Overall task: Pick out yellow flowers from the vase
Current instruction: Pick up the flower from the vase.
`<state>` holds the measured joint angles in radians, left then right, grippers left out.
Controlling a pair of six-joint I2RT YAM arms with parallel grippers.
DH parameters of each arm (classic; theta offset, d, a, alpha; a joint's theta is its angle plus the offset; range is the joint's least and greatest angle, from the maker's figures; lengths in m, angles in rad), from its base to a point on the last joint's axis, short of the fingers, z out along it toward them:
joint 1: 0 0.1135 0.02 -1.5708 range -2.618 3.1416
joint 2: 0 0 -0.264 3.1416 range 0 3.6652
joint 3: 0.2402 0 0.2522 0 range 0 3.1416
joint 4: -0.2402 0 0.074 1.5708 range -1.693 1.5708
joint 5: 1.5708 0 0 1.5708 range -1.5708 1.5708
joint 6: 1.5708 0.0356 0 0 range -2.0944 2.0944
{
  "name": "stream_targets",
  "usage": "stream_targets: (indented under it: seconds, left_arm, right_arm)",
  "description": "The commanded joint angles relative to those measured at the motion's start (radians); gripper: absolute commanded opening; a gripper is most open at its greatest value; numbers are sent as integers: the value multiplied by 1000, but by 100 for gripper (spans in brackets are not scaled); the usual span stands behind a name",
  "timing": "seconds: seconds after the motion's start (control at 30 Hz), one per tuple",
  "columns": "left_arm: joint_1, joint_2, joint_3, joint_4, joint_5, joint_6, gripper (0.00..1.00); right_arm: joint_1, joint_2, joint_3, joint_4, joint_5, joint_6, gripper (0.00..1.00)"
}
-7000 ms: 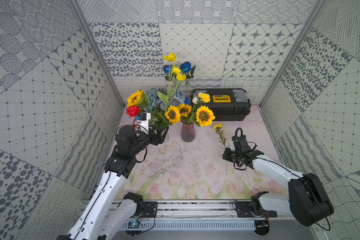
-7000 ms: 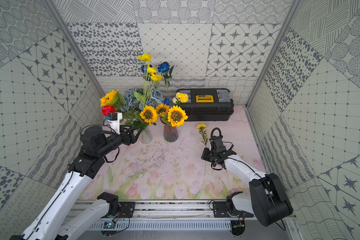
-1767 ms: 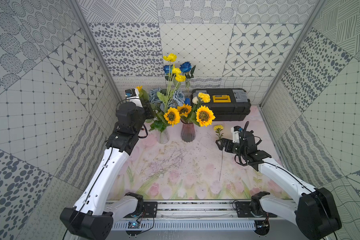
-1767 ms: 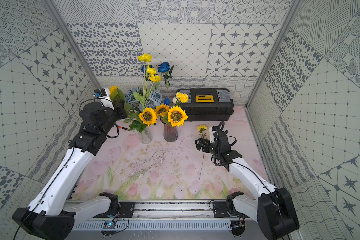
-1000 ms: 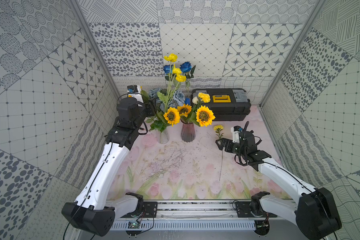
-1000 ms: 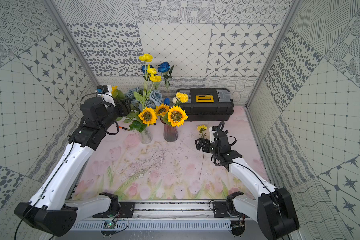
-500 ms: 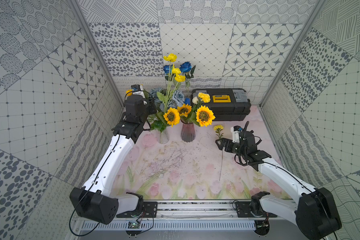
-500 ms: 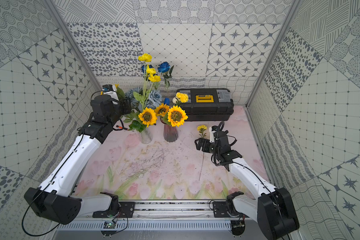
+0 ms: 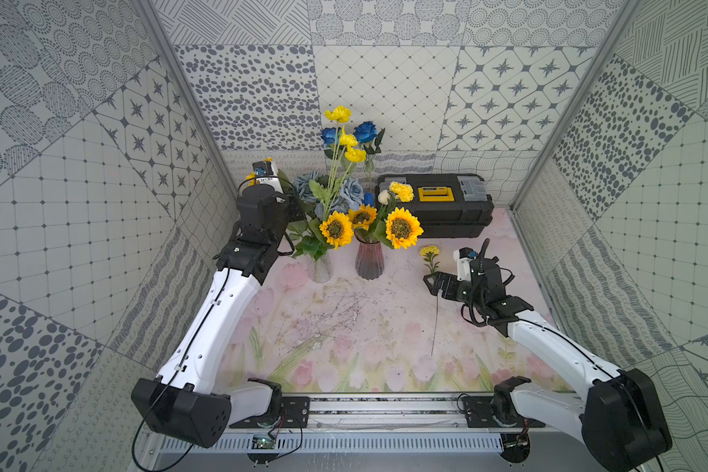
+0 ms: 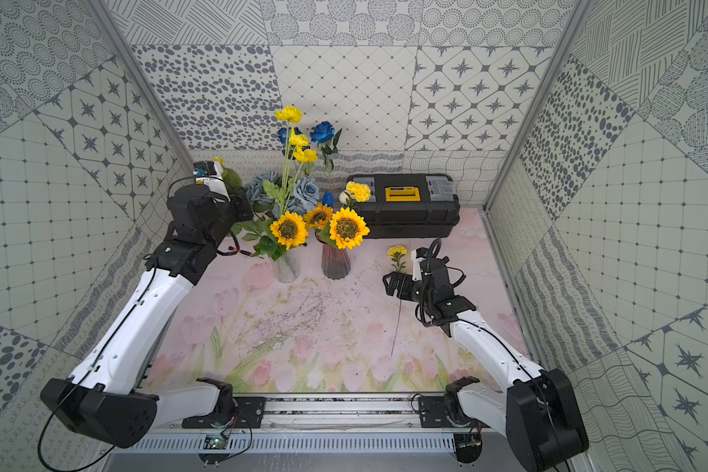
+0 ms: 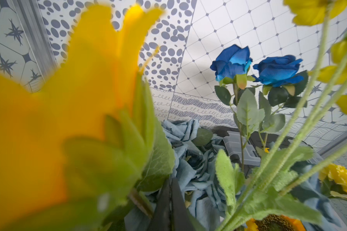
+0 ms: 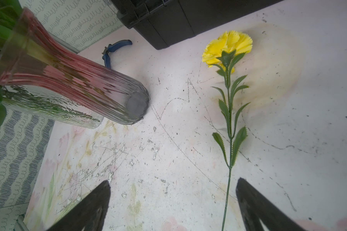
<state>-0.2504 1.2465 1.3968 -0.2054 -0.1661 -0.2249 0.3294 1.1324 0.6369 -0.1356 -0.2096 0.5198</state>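
Left wrist view: a blurred yellow bloom (image 11: 58, 120) blocks half the frame; the left gripper (image 11: 169, 186), fingers pressed together, sits amid grey-blue roses (image 11: 188, 170). 2 vases (image 9: 368, 261) near the desk's (image 9: 344, 335) back edge hold yellow flowers (image 9: 403, 227); 1 carnation (image 12: 228, 44) lies flat before the right gripper's (image 12: 173, 180) spread fingers.

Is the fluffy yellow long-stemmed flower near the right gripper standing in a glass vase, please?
No, the fluffy yellow flower lies flat on the pink floral mat beside the open right gripper.
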Motion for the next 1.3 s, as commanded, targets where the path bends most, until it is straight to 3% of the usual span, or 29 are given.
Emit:
stream_targets:
  seconds: [0.0, 0.43, 0.73, 1.1, 1.27]
  left_arm:
    - [4, -54, 27, 27, 49, 97, 0]
    - [4, -146, 194, -67, 212, 197, 0]
    - [4, -189, 429, -239, 364, 247, 0]
    - [4, -137, 768, -627, 486, 376, 0]
    - [4, -142, 818, -671, 535, 404, 0]
  right_arm:
    - [-5, 7, -15, 56, -9, 17, 98]
    - [-4, 11, -12, 62, -15, 19, 98]
    - [-4, 17, 1, 56, -26, 15, 98]
    - [-4, 11, 14, 52, -42, 25, 98]
    - [-4, 2, 28, 36, -42, 12, 98]
